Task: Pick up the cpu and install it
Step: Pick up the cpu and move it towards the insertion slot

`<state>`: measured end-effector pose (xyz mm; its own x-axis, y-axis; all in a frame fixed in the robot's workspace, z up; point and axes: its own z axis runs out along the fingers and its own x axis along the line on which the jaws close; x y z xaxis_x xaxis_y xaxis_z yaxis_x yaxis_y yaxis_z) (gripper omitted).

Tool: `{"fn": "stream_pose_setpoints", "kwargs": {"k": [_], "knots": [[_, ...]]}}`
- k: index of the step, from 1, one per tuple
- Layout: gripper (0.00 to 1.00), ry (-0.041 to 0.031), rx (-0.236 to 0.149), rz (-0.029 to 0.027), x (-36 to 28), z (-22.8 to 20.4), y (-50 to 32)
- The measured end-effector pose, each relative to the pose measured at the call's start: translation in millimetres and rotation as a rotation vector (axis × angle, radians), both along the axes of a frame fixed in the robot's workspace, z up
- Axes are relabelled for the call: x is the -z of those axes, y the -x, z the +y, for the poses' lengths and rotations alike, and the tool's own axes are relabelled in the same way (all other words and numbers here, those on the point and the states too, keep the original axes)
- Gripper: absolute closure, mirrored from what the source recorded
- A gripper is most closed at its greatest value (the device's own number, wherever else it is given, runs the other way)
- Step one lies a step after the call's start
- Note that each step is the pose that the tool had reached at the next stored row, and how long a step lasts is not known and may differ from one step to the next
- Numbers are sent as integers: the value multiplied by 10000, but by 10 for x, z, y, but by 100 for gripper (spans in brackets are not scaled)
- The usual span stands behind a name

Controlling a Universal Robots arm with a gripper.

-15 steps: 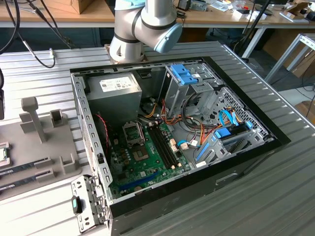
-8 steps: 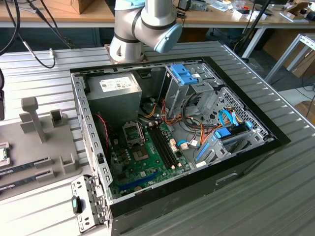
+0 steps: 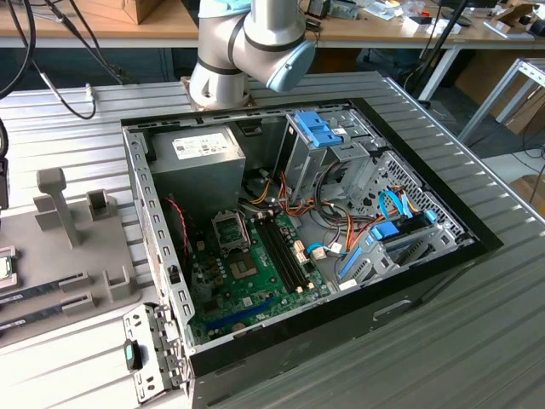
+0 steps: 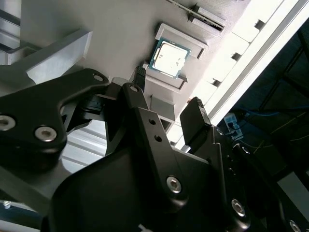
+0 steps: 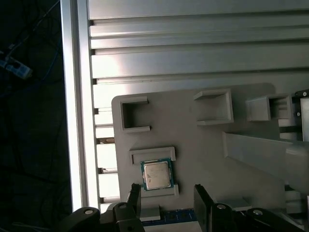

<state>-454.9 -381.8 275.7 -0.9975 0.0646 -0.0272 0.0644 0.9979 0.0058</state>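
The cpu [image 5: 156, 174] is a small silvery square with a thin green rim. It lies flat in a shallow recess of the grey holder plate [image 5: 193, 145], and the second wrist view also has the cpu [image 4: 170, 58] in that recess. My gripper [image 5: 168, 194] hovers over the plate beside the chip, open, with its two black fingertips [image 5: 203, 193] apart and nothing between them. In the second wrist view the gripper [image 4: 166, 89] is likewise short of the chip and not touching it. In the exterior view the silvery socket frame [image 3: 230, 230] stands on the green motherboard [image 3: 255, 281] inside the case.
The open computer case [image 3: 298, 213] holds a power supply [image 3: 196, 162], drive cages and cables. The grey holder plate [image 3: 77, 256] lies at the exterior view's left and carries two memory sticks [image 3: 43, 294] and upright posts. The ribbed aluminium table's edge [image 5: 79, 121] runs close to the plate.
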Motion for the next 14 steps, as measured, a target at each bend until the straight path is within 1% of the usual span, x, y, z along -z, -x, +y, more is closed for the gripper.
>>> {"fn": "stream_pose_setpoints", "kwargs": {"k": [14], "knots": [[44, 0, -1, 0, 51, 0, 0]]}}
